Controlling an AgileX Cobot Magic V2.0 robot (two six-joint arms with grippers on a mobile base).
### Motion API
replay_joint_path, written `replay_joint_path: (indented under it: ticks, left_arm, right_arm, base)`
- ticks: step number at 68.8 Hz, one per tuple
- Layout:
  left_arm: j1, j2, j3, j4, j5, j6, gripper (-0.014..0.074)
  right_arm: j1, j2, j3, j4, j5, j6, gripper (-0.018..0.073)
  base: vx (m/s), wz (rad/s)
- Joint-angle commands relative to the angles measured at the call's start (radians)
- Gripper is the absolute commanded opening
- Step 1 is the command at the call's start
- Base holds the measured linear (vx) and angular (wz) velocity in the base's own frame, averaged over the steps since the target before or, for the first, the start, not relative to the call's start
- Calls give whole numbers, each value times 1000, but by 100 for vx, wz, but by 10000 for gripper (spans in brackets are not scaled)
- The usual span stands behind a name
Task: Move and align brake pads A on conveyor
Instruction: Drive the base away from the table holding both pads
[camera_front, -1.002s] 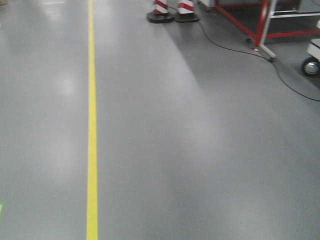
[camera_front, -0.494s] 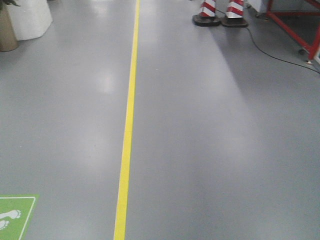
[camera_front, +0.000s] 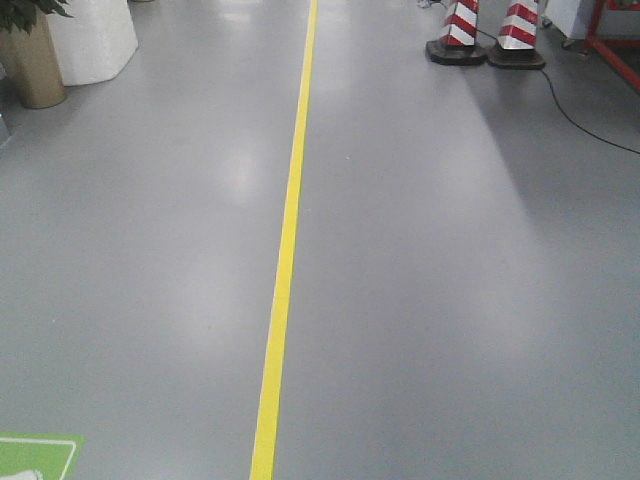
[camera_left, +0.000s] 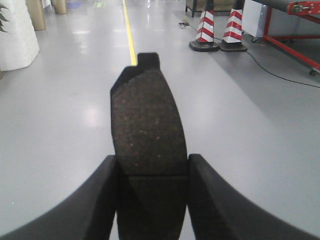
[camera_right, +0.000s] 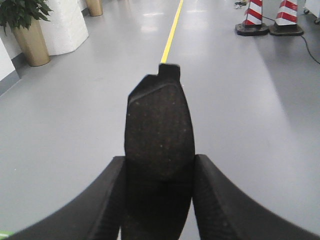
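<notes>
In the left wrist view, my left gripper (camera_left: 152, 162) is shut on a brake pad A (camera_left: 147, 115), a dark speckled curved pad pointing forward, held above the grey floor. My right gripper (camera_right: 159, 165) is likewise shut on a second brake pad (camera_right: 159, 120), also carried in the air. The conveyor (camera_left: 305, 7) shows only as a red frame and dark belt end, far off at the top right of the left wrist view. Neither gripper appears in the front view.
A yellow floor line (camera_front: 285, 260) runs ahead. Two red-and-white cones (camera_front: 462, 35) (camera_front: 520, 30) stand far right, with a black cable (camera_front: 580, 110) trailing past them. At far left stand a potted plant (camera_front: 35, 60) and a white column (camera_front: 95, 40). A green floor marker (camera_front: 35, 458) lies near left.
The front view has swung left. The yellow line and cones slid right in the picture, the red frame has almost left at the right, and the plant pot and column came in.
</notes>
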Motion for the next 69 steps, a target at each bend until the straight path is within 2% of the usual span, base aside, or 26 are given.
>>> replay_joint_path:
  ticks: [1, 30, 69]
  left_arm:
    - [-4, 5, -28, -10, -103, -7, -6]
    - [-4, 5, -28, -10, -103, -7, -6]
    - [-4, 5, -28, -10, -103, -7, -6]
  right_arm:
    - [0, 6, -31, -5, -95, -7, -7]
    - [0, 6, -31, -5, -95, -7, -7]
    - [0, 6, -31, -5, -95, -7, -7]
  base:
    - [50, 14]
    - [56, 9]
    - [64, -9]
